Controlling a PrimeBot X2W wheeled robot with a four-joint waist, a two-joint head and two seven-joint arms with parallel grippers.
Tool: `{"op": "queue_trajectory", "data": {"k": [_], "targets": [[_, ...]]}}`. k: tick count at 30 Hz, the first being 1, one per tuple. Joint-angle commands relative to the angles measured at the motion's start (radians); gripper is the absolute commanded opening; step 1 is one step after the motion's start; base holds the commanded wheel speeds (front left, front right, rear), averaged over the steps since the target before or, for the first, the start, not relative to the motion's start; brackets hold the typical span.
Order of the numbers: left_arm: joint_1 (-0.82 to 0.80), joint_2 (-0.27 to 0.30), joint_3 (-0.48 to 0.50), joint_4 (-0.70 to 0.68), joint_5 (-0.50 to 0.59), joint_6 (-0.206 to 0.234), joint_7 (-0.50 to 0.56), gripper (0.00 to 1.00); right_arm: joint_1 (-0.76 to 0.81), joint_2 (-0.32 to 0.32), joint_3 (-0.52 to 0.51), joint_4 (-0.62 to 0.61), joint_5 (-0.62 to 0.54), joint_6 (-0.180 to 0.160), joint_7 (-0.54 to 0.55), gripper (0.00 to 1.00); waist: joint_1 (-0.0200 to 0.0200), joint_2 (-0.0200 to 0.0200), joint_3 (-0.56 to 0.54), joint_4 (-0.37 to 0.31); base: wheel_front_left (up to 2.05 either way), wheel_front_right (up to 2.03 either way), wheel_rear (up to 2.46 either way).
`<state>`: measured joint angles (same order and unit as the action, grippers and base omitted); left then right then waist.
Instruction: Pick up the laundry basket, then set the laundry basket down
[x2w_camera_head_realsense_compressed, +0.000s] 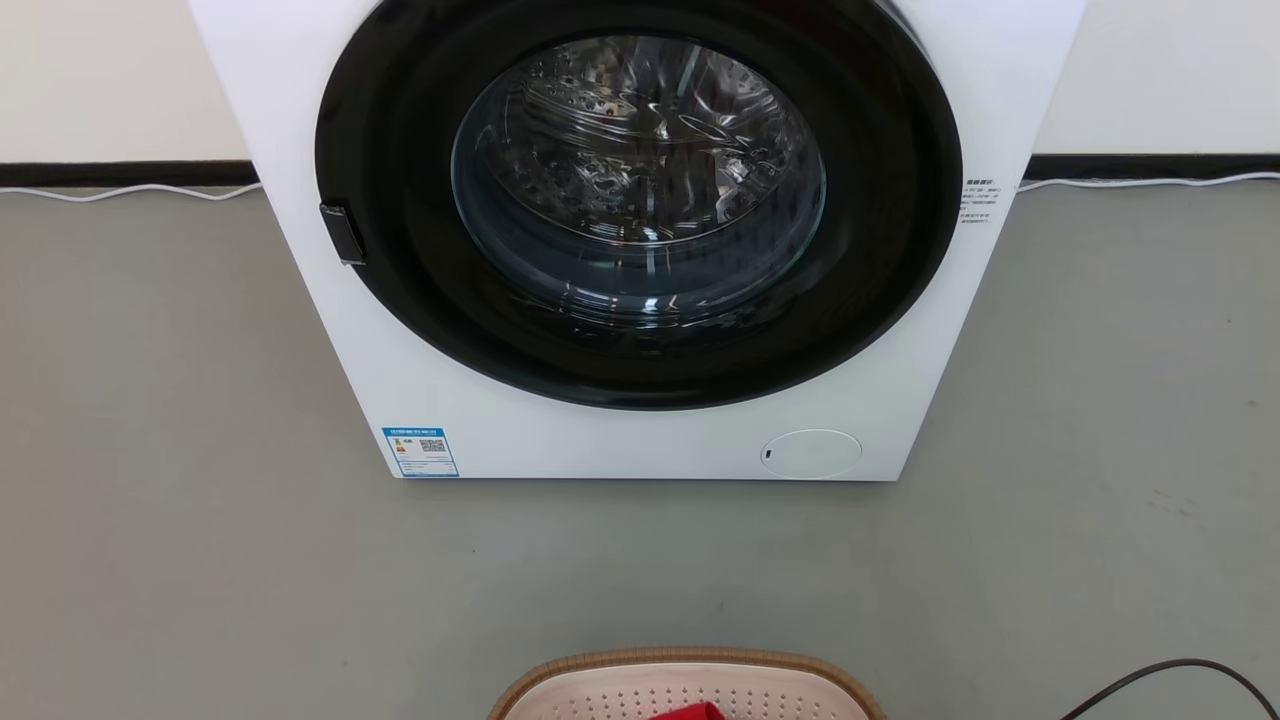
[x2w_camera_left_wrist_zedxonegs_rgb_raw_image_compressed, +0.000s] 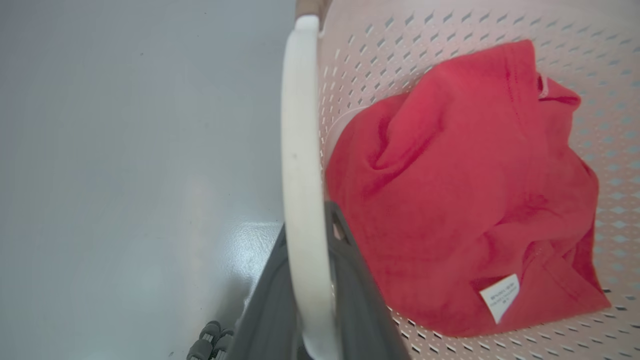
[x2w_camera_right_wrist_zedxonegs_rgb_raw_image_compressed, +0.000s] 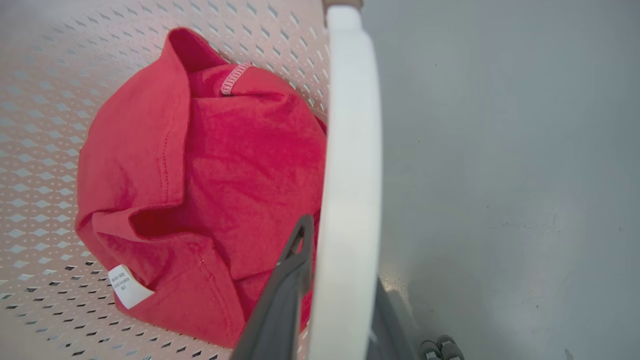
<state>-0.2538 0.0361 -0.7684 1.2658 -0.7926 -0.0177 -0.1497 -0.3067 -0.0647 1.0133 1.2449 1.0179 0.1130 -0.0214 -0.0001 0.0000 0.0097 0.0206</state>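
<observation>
The laundry basket (x2w_camera_head_realsense_compressed: 690, 665) shows its brown woven rim and cream perforated wall at the bottom middle of the head view, on or just over the grey floor. A red garment (x2w_camera_left_wrist_zedxonegs_rgb_raw_image_compressed: 465, 190) with a white tag lies crumpled inside it. In the left wrist view my left gripper (x2w_camera_left_wrist_zedxonegs_rgb_raw_image_compressed: 307, 225) is shut on one white side handle (x2w_camera_left_wrist_zedxonegs_rgb_raw_image_compressed: 297, 125), a dark finger on each side of it. My right gripper (x2w_camera_right_wrist_zedxonegs_rgb_raw_image_compressed: 345, 250) grips the opposite white handle (x2w_camera_right_wrist_zedxonegs_rgb_raw_image_compressed: 352, 125) the same way, beside the red garment (x2w_camera_right_wrist_zedxonegs_rgb_raw_image_compressed: 200, 175). Whether the basket touches the floor I cannot tell.
A white front-loading washing machine (x2w_camera_head_realsense_compressed: 640, 430) with a closed dark round door (x2w_camera_head_realsense_compressed: 640, 200) stands straight ahead of the basket. Grey floor (x2w_camera_head_realsense_compressed: 200, 560) lies between them and on both sides. A black cable (x2w_camera_head_realsense_compressed: 1170, 680) curls at the lower right; a white one runs along the wall.
</observation>
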Motion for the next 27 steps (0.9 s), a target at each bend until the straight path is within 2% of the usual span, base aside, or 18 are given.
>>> {"op": "queue_trajectory", "data": {"k": [1,18,27], "targets": [[-0.027,0.014,0.016,-0.004,-0.007,0.007,-0.015,0.00,0.005,0.015,0.025,-0.010,0.004,0.018,-0.019,0.00,0.0001,0.0000,0.001,0.000,0.00,0.00,0.00],[-0.035,0.014,-0.015,0.000,-0.037,0.008,-0.026,0.00,-0.007,0.015,0.067,-0.005,0.045,0.018,-0.034,0.00,0.0001,0.0000,0.012,-0.001,0.00,0.00,0.00],[-0.111,0.014,0.007,0.003,-0.068,0.018,-0.046,0.00,-0.075,0.015,0.056,0.008,0.073,0.018,-0.081,0.00,0.0001,0.0000,0.085,0.006,0.00,0.00,0.00]]}}
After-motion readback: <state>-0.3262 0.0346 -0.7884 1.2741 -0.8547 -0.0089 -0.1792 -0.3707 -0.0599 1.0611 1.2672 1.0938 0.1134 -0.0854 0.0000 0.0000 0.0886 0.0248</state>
